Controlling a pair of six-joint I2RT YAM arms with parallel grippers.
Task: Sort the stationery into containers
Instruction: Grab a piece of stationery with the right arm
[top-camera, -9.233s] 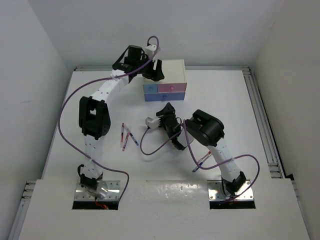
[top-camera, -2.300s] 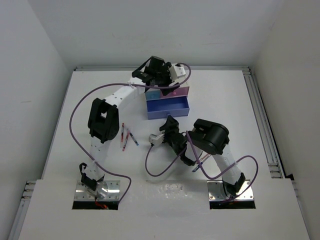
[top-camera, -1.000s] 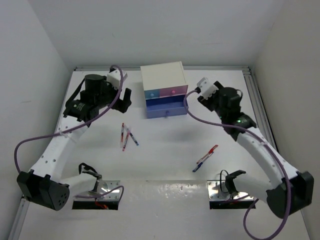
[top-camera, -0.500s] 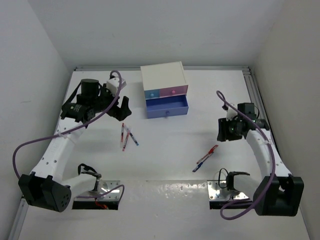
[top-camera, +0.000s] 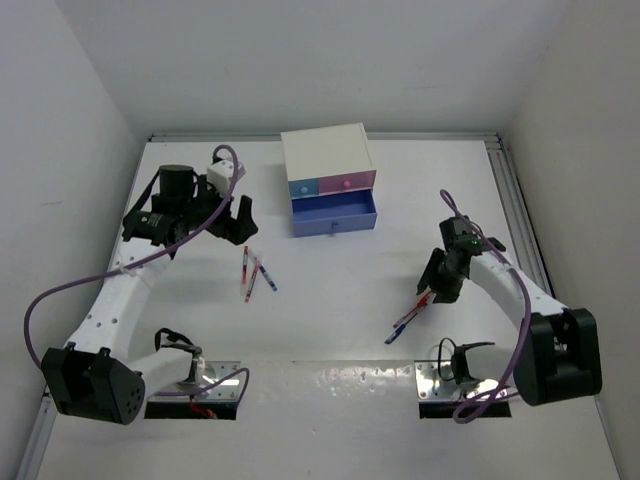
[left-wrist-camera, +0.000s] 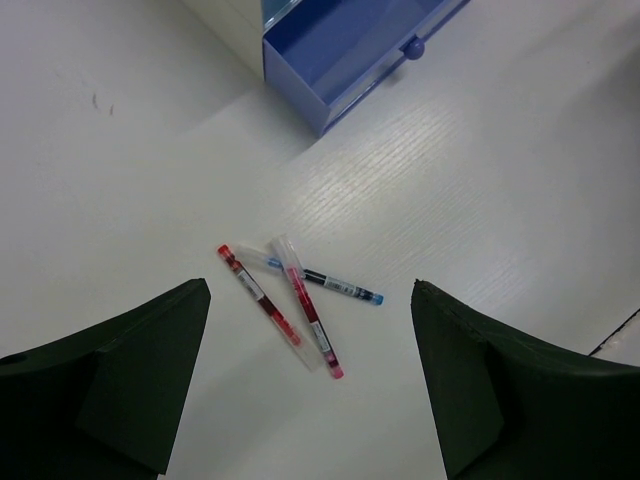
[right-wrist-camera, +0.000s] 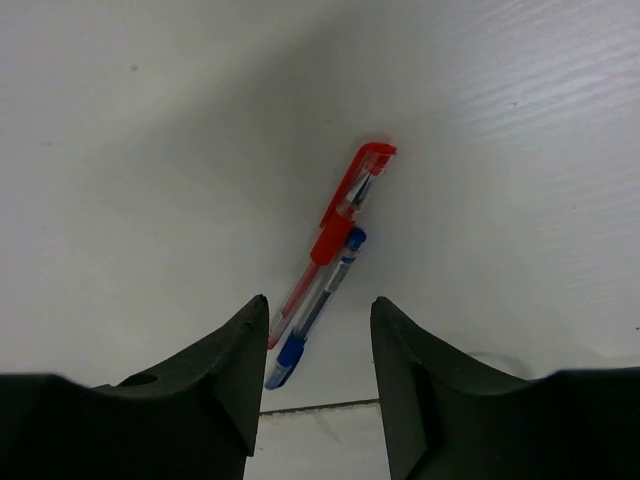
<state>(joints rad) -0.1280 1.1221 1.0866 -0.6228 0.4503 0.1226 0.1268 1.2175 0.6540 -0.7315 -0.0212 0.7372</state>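
Observation:
The white cabinet stands at the back with its small light-blue drawer and pink drawer shut. Its wide periwinkle drawer is pulled out, and shows empty in the left wrist view. Two red pens and a blue pen lie crossed on the table below my open, empty left gripper. A red pen and a blue pen lie side by side under my right gripper, which hangs open just above them.
The white table is walled at the back and both sides, with a rail along its right edge. A raised white ledge at the near edge carries both arm bases. The right pair of pens lies close to that ledge.
My right arm swung from beside the cabinet down to the right pair of pens, and its jaws narrowed. My left gripper swung away from the cabinet and is now open above the left pens.

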